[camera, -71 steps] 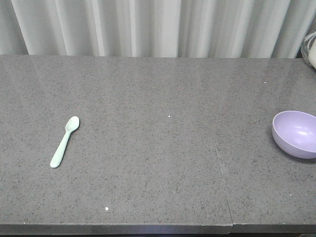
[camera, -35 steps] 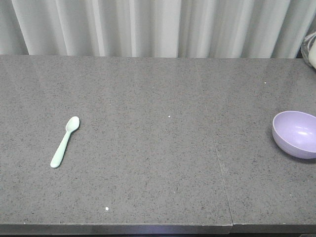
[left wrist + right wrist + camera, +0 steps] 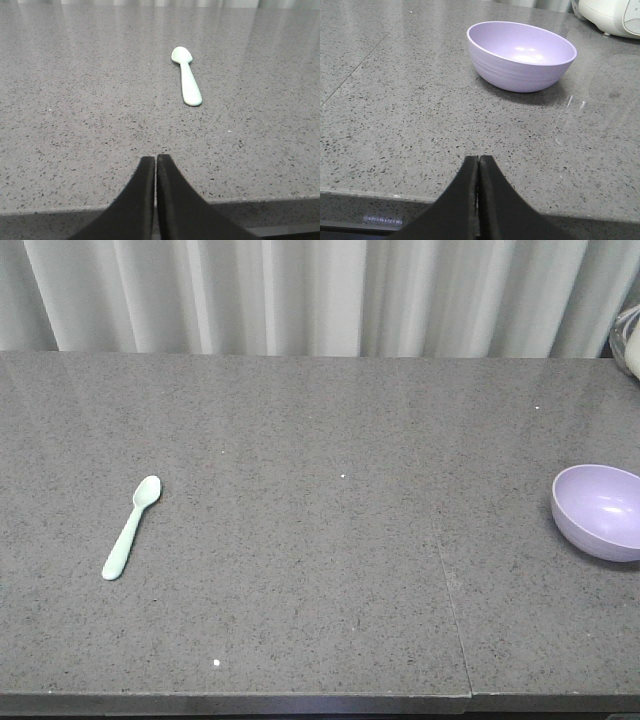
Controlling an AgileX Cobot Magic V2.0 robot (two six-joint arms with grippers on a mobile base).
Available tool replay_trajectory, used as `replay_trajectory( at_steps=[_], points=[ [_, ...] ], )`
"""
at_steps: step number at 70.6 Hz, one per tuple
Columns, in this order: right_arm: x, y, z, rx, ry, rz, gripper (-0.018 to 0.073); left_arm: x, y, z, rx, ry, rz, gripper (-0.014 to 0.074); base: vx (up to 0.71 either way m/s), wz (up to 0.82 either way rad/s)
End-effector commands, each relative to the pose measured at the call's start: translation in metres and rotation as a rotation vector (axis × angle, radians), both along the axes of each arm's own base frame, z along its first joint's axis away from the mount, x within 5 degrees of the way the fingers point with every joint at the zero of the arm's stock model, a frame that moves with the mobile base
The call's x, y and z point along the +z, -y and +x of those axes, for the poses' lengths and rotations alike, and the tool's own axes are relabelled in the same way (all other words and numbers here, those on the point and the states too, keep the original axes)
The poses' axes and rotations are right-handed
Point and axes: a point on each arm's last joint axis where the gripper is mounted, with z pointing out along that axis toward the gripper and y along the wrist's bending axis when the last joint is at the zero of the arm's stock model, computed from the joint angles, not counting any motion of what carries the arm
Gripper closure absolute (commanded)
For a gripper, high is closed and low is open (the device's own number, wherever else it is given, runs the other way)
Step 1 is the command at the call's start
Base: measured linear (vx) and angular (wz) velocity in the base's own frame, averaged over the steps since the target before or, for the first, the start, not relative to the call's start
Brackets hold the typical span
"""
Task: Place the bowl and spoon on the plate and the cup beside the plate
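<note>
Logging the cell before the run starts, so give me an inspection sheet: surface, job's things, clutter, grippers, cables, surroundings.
Surface: grey speckled counter, one seam right of centre.
Job's things: spoon lying flat at the left, scoop end toward the curtain; bowl upright and empty at the right edge; plate and cup, nothing seen.
Clutter: white appliance at the far right, partly out of frame.
Grippers: left gripper shut, empty; right gripper shut, empty.
Cables: nothing seen.
Surroundings: white curtain behind the counter.
</note>
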Motion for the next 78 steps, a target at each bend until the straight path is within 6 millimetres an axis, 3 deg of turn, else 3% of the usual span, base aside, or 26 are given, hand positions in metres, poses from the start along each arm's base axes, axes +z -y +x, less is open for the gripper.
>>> replay_trajectory(
  at_steps=[1,24,46,53,61,67,78],
  points=[
    [0.006,0.000,0.002,0.008,0.066,-0.025,0.0562,0.016,0.000,0.001,-0.001,0.106,-0.011,0.0603,0.00,0.00],
    [0.008,0.000,0.002,0.015,0.083,-0.071,0.0562,0.019,-0.002,0.001,-0.004,0.142,0.101,0.0603,0.00,0.00],
    [0.020,-0.002,0.004,0.030,0.215,-0.072,0.0562,0.036,0.000,0.002,-0.010,0.332,0.056,0.0603,0.00,0.00],
    [0.028,-0.003,0.004,0.042,0.303,-0.098,0.0562,0.041,0.000,0.002,-0.017,0.386,0.117,0.0603,0.00,0.00],
    [0.042,-0.004,0.003,0.040,0.392,-0.014,0.0562,0.062,0.001,-0.003,-0.011,0.493,0.035,0.0603,0.00,0.00],
    [0.060,-0.003,0.000,0.031,0.411,0.031,0.0562,0.092,0.000,-0.010,-0.008,0.589,-0.007,0.0603,0.00,0.00],
    [0.111,-0.002,0.001,0.017,0.387,0.027,0.0562,0.145,-0.001,-0.012,-0.002,0.559,0.003,0.0603,0.00,0.00]
  ],
)
